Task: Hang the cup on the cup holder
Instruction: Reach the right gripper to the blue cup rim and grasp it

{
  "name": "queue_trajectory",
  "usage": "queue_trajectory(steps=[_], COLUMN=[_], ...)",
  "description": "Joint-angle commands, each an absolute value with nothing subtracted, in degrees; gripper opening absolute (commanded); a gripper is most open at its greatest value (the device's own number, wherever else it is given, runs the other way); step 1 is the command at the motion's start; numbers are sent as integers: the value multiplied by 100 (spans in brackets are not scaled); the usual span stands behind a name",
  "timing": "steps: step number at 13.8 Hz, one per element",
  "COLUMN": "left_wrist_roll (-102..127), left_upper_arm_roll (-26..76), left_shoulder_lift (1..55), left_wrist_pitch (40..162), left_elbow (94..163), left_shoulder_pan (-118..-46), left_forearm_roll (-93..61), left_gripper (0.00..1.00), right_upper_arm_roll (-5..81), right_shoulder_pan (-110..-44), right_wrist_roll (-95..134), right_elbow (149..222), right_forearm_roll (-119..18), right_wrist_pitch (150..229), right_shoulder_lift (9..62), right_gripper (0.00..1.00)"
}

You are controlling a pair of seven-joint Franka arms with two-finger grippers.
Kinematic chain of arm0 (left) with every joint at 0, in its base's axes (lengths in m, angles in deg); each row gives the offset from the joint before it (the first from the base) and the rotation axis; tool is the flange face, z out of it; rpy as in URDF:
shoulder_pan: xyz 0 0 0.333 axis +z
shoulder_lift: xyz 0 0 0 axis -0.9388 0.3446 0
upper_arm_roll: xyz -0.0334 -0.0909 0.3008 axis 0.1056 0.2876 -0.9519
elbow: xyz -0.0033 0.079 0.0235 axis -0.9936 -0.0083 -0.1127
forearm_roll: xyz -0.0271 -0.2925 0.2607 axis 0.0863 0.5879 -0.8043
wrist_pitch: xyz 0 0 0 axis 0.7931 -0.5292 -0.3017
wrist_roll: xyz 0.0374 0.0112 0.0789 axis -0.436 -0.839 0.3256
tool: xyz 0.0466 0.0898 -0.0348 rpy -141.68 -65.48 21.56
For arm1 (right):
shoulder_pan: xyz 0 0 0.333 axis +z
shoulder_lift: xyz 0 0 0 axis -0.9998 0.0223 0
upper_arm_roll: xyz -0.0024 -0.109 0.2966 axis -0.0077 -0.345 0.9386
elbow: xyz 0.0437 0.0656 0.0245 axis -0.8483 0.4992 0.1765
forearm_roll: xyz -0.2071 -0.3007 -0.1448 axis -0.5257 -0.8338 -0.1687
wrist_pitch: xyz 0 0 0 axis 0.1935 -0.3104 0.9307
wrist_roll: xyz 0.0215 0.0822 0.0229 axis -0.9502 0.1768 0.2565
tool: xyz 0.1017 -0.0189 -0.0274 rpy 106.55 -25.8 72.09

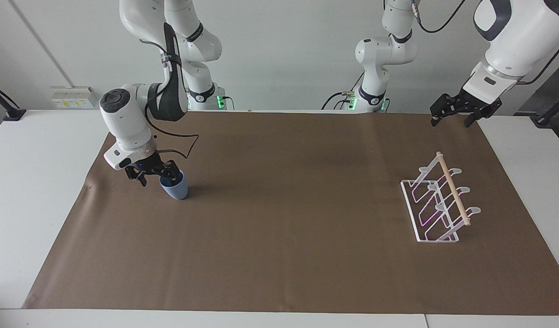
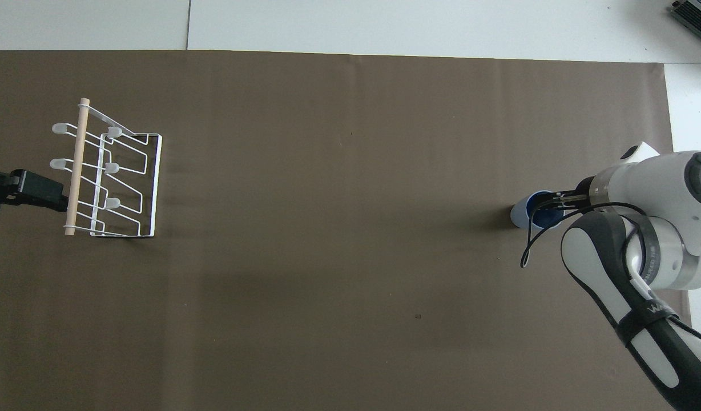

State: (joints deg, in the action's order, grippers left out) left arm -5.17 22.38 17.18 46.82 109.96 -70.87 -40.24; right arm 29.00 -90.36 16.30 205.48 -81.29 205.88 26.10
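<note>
White lettering on the right arm (image 2: 650, 313) may begin "WA"; otherwise illegible.

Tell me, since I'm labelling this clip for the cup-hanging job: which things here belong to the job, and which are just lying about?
Belongs to the job:
- cup, upright on the mat
- cup holder, toward the left arm's end
- right gripper, open at the cup's rim
- left gripper, open, waiting

Just lying about:
- brown mat
- white table
</note>
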Motion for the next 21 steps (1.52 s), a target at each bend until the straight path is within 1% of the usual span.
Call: queue_trajectory(steps=[1,11,12,13,16,17,18,21], left_wrist_roll=[-474,-474,-474,-474,-474,-474,-474,-474], left_upper_arm_roll=[2237,2237,2237,2237,2237,2237,2237,2237], left_shoulder_lift=[1564,1564,1564,1564,1564,1564,1564,1564], left_wrist_pitch=[4691,4691,4691,4691,4691,4691,4691,4691], left_elbow=[11167,11167,11167,11167,11167,11167,11167,11167], left_shoulder_pan=[-7081,-7081,-7081,-7081,-7090,-7081,-7081,-7081], left_forearm_roll=[-4135,-4135,-4135,-4135,-4135,-4135,-4135,-4135], left_gripper=[100,100,100,100,100,100,100,100], right_upper_arm_roll=[2909,2927,2918,2910,2909,2909,2901,2901], right_shoulder_pan=[-9065,-9145,-9153,-9145,-9188,-9197,-9197,-9197], right_wrist_roll=[1919,2130,2253,2410,2509,2517,2518,2535], right_elbow=[20688,20512,20512,20512,20512,20512,20512,20512], right_forearm_roll=[-7960,-7812,-7515,-7303,-7266,-7275,-7266,-7266], right_wrist_pitch=[20710,20446,20429,20428,20428,20428,20420,20420], right_shoulder_lift=[2529,2511,2511,2511,2511,2502,2502,2502], right_gripper=[100,100,97,89,68,64,63,55])
